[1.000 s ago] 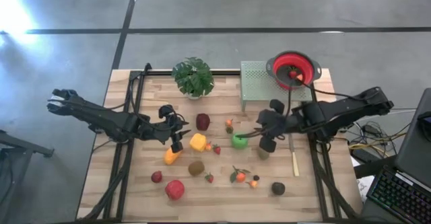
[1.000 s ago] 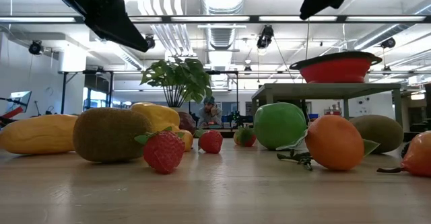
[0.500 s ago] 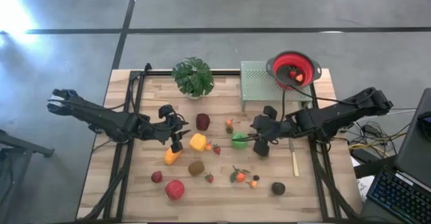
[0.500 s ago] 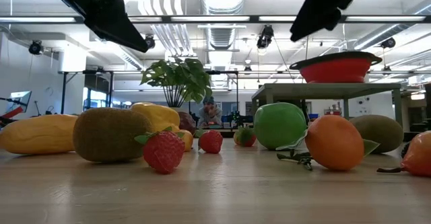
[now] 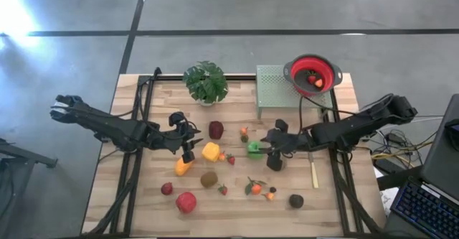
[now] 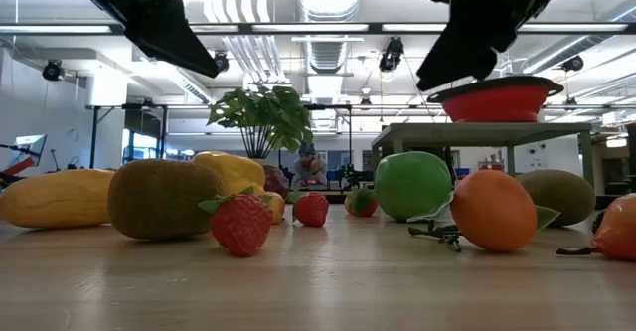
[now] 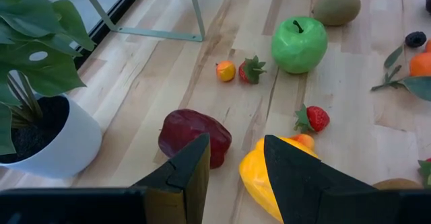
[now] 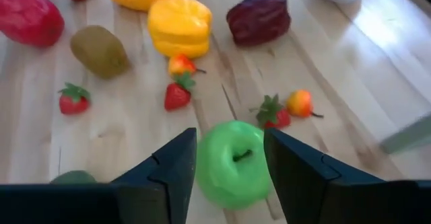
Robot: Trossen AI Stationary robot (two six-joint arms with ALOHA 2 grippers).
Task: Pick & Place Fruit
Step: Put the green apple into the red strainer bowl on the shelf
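Note:
Toy fruit lies scattered over the wooden table [image 5: 143, 196]. Among it are a green apple [image 5: 254, 151], a maroon fruit [image 5: 216, 129], a yellow pepper [image 5: 211, 151] and a brown kiwi [image 5: 209, 179]. My right gripper [image 5: 267, 153] hangs open above the green apple [image 8: 232, 162], one finger on each side of it, without touching it; in the low view that arm [image 6: 477, 23] is still high above the apple [image 6: 412, 184]. My left gripper [image 7: 236, 143] stands open in the air over the gap between the maroon fruit [image 7: 194, 135] and the yellow pepper [image 7: 273, 173].
A red bowl [image 5: 313, 74] with two small fruits in it sits on a green stand [image 5: 274, 88] at the far right. A potted plant [image 5: 206, 82] stands at the far middle. A pale-handled knife [image 5: 313, 173] lies right of the apple. More fruit [image 5: 186, 202] lies near the front edge.
My right gripper has come down and moved a little toward the table's left, ending over the green apple, and has tipped further downward. No fruit has moved.

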